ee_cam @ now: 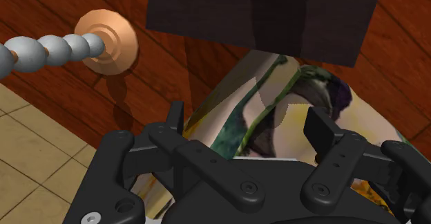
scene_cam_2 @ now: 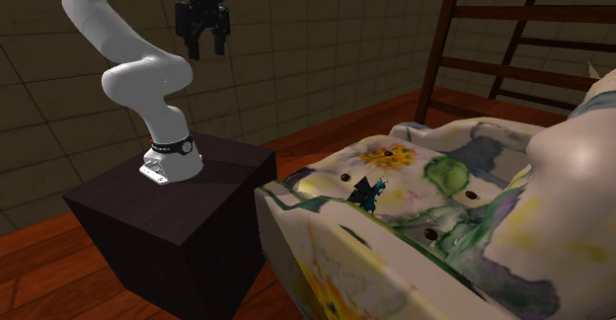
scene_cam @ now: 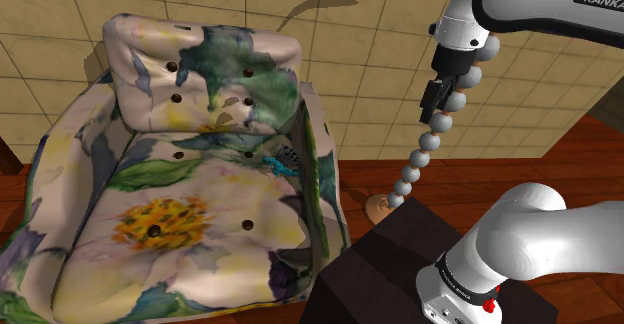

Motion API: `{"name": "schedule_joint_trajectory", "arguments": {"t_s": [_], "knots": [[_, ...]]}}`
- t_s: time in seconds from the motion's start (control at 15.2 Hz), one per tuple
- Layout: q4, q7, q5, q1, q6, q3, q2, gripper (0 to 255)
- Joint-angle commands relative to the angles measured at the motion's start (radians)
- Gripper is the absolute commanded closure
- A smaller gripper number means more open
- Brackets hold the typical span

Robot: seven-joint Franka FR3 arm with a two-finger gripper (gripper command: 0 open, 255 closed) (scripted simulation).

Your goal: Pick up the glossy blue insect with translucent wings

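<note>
The small blue insect (scene_cam: 283,162) lies on the floral armchair's seat (scene_cam: 190,222), close against the armrest on the shoulder view's right. In the second exterior view the insect (scene_cam_2: 370,192) sits in the seat's corner, dark blue with thin wings. My black gripper (scene_cam: 433,117) hangs high in the air, well up and toward the shoulder view's right of the chair. The second exterior view has the gripper (scene_cam_2: 206,53) pointing down above the stand. Seen from the wrist, the gripper (ee_cam: 248,122) is open, its fingers (ee_cam: 176,115) apart over the armrest (ee_cam: 269,119) with nothing between them.
The dark box stand (scene_cam: 400,262) sits right beside the armchair. A pole of grey beads (scene_cam: 425,152) on a round tan base (ee_cam: 107,39) rises from the wooden floor just below my gripper. A wooden ladder-like frame (scene_cam_2: 513,41) stands behind the chair.
</note>
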Motion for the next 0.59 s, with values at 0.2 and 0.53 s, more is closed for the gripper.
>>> {"name": "schedule_joint_trajectory", "arguments": {"t_s": [0.2,0.53], "knots": [[-0.04,-0.022,0.0,0.015,0.118,-0.012,0.058,0],[-0.077,-0.061,0.003,0.041,0.313,-0.029,0.182,0]]}}
